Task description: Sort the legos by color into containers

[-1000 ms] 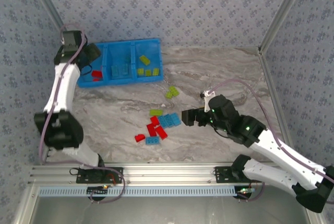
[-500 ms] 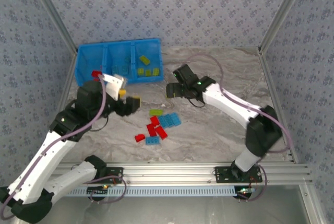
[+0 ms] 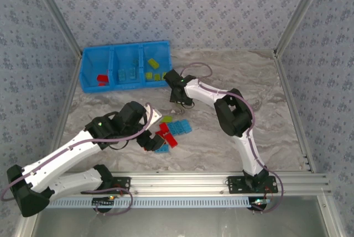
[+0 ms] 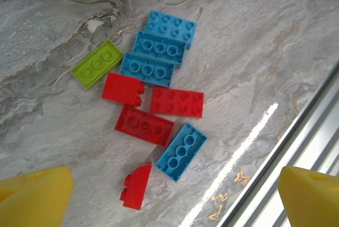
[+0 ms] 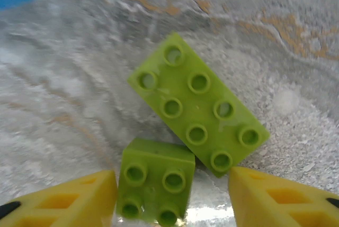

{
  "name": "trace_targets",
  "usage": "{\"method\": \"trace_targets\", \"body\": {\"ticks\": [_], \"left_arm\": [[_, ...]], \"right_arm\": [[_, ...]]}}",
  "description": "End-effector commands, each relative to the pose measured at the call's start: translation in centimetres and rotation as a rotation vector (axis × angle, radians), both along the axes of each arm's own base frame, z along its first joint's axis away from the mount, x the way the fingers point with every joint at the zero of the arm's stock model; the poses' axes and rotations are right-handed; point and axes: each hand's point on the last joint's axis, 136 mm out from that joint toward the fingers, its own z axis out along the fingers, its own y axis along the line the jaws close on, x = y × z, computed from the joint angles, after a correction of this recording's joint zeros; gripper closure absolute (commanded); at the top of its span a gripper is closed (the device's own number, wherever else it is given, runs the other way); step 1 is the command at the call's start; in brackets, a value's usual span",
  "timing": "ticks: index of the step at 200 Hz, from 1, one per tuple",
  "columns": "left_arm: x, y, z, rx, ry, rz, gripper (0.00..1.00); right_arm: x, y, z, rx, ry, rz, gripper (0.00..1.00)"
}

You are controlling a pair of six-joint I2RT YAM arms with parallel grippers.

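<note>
My left gripper [image 3: 154, 137] hangs open above a pile of legos [image 3: 168, 131] in mid-table. In the left wrist view its gripper [image 4: 172, 201] brackets a red brick [image 4: 136, 185] and a light blue one [image 4: 181, 151] from above; more red [image 4: 177, 101], light blue [image 4: 159, 48] and lime green bricks [image 4: 97, 63] lie beyond. My right gripper [image 3: 176, 94] is low by the blue bin [image 3: 126, 46], closing. In the right wrist view that gripper [image 5: 170, 201] straddles a small lime green brick [image 5: 153, 184], which touches a longer green one [image 5: 198, 102].
The bin's three compartments hold a red brick [image 3: 102, 78] on the left, light blue bricks [image 3: 127, 74] in the middle and green ones [image 3: 154, 70] on the right. A metal rail [image 3: 182, 182] runs along the table's near edge, close to the pile.
My left arm swung from the bin's left compartment down to the pile. My right arm swung from beside the pile down to the green bricks near the bin.
</note>
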Motion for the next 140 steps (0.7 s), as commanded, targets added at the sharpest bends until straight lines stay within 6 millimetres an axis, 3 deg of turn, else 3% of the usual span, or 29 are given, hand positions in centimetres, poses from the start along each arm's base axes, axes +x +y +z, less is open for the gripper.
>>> {"method": "trace_targets", "body": {"ticks": [1, 21, 48, 68, 84, 109, 124, 140], "left_arm": [[0.2, 0.5, 1.8, -0.005, -0.064, 0.000, 0.01], [-0.1, 0.8, 3.0, -0.041, -0.098, -0.007, 0.01], [-0.7, 1.6, 3.4, -0.036, -0.132, -0.034, 0.01], [-0.5, 2.6, 3.6, -0.034, -0.179, -0.010, 0.01], [0.1, 3.4, 4.3, -0.050, -0.240, 0.036, 0.01], [1.4, 5.6, 5.6, -0.047, -0.340, 0.161, 0.01], [2.2, 7.3, 5.9, -0.037, -0.382, 0.250, 0.01], [2.8, 8.8, 5.6, -0.026, -0.392, 0.332, 0.01]], "right_arm": [[0.0, -0.9, -0.2, -0.046, 0.000, -0.065, 0.52], [-0.2, -0.8, -0.4, -0.046, 0.009, -0.039, 0.69], [-1.1, -0.9, 1.1, -0.035, -0.005, -0.006, 0.77], [-1.9, -0.4, 5.1, -0.001, -0.088, 0.067, 0.77], [-3.0, 1.0, 10.0, 0.039, -0.208, 0.196, 0.76], [-4.9, 5.6, 16.8, 0.120, -0.444, 0.456, 0.73], [-4.8, 7.8, 18.6, 0.121, -0.524, 0.545, 0.72], [-2.7, 9.2, 18.7, 0.075, -0.549, 0.538, 0.72]]}}
